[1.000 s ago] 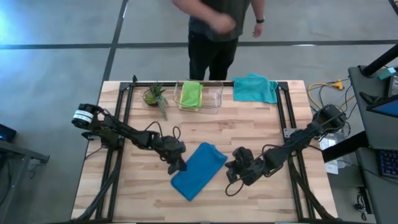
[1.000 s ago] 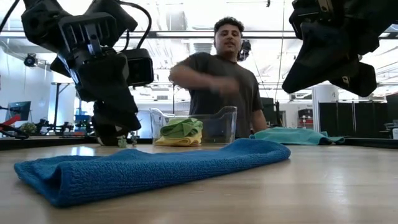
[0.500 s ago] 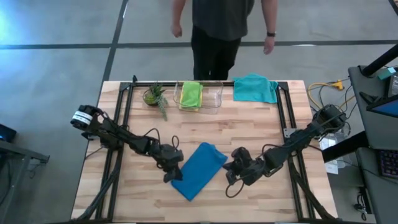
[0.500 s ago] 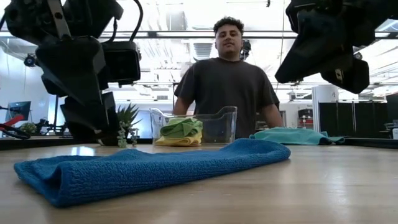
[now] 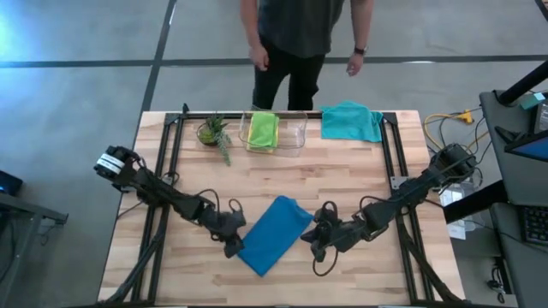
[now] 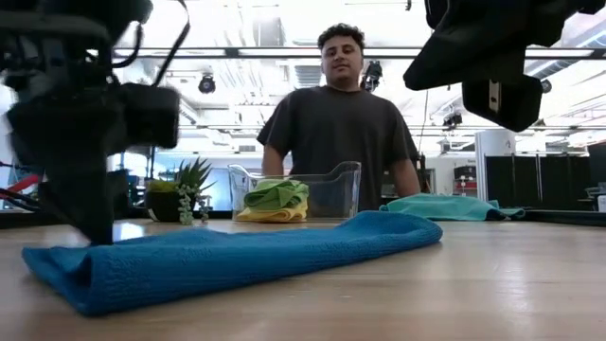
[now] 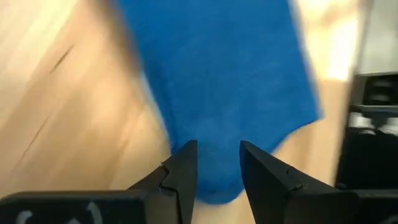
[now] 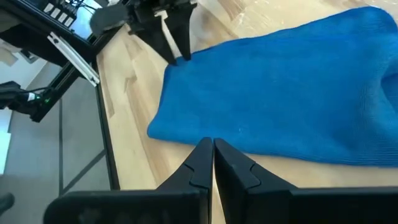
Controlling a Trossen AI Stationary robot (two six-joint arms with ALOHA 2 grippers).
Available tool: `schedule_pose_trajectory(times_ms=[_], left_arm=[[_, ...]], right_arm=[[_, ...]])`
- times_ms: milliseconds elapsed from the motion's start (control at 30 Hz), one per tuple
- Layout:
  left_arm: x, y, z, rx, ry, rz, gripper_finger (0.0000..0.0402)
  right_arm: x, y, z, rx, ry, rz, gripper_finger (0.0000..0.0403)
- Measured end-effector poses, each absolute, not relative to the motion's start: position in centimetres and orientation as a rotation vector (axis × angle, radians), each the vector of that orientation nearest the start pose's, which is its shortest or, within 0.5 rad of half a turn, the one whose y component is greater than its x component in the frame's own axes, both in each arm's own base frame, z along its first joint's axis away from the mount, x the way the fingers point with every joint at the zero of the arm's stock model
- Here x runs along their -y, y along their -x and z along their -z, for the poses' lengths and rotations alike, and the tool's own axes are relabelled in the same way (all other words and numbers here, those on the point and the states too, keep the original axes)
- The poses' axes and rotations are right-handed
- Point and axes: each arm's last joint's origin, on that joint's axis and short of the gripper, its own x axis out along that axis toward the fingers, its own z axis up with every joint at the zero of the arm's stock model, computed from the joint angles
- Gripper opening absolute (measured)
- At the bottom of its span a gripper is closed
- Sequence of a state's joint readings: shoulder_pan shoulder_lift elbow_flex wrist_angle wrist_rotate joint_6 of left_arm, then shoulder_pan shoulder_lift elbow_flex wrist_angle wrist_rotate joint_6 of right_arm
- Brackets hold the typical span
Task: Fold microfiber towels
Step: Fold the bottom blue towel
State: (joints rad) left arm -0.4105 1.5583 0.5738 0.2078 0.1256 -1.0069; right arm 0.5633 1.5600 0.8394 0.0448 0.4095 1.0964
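Starting on your left: the left gripper (image 5: 233, 244) is down low at the blue towel's (image 5: 274, 233) left edge, near the front corner. In the left wrist view its fingers (image 7: 185, 168) sit a narrow gap apart w/ the towel edge right at the tips (image 7: 216, 163); can't tell if any cloth is actually pinched, looks like just touching or hovering. In the low view that arm is a dark blur at the towel's near-left end (image 6: 85, 170).

Blue towel is folded over, lying diagonal mid-table, front of center, flat on the wood (image 5: 342, 171). From table height it's a long low roll (image 6: 237, 256) w/ the fold end toward the cam.

Right gripper (image 5: 318, 242) is just off the towel's right edge, above the table, not on the cloth. Right wrist view shows its fingers (image 8: 211, 158) pressed together, nothing between them, pointing at the towel's near edge (image 8: 280, 99).

Back row, left to right: plant (image 5: 214, 131), then the clear bin (image 5: 291, 133) w/ the lime towel (image 5: 263, 130) in it. Low view shows the yellow one (image 6: 270, 215) under the lime one (image 6: 276, 195) in there. Teal towel (image 5: 351, 121) is loose and rumpled at the back right, next to the bin.

Person (image 5: 300, 34) is standing behind the table, hands down by their sides
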Motion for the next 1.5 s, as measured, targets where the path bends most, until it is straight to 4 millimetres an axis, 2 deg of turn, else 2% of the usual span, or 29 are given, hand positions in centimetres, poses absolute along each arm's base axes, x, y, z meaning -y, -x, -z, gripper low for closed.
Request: schedule_pose_trajectory(times_ms=[133, 567, 800, 967, 1067, 1500], left_arm=[[11.3, -23.8, -12.8, -0.985, 0.87, -0.046, 0.0104], [11.0, -23.6, -13.4, -0.985, 0.945, -0.101, 0.0105], [10.8, -23.1, -14.5, -0.989, 0.943, -0.107, 0.0135], [10.5, -22.5, -14.0, -1.044, 0.916, -0.156, 0.0156], [10.6, -22.8, -13.4, -1.047, 0.916, -0.155, 0.0163], [11.4, -24.1, -11.6, -1.085, 0.998, -0.047, 0.0163]], right_arm=[[-15.8, -27.2, -19.2, -0.6, -0.75, 0.192, 0.0009], [-16.2, -26.9, -19.2, -0.606, -0.743, 0.176, 0.0008], [-16.4, -26.9, -19.2, -0.609, -0.742, 0.17, 0.0009], [-16.4, -26.9, -19.2, -0.609, -0.74, 0.169, 0.0009], [-16.4, -26.9, -19.2, -0.609, -0.733, 0.167, 0.0009], [-16.5, -26.9, -19.2, -0.608, -0.728, 0.166, 0.0009]])
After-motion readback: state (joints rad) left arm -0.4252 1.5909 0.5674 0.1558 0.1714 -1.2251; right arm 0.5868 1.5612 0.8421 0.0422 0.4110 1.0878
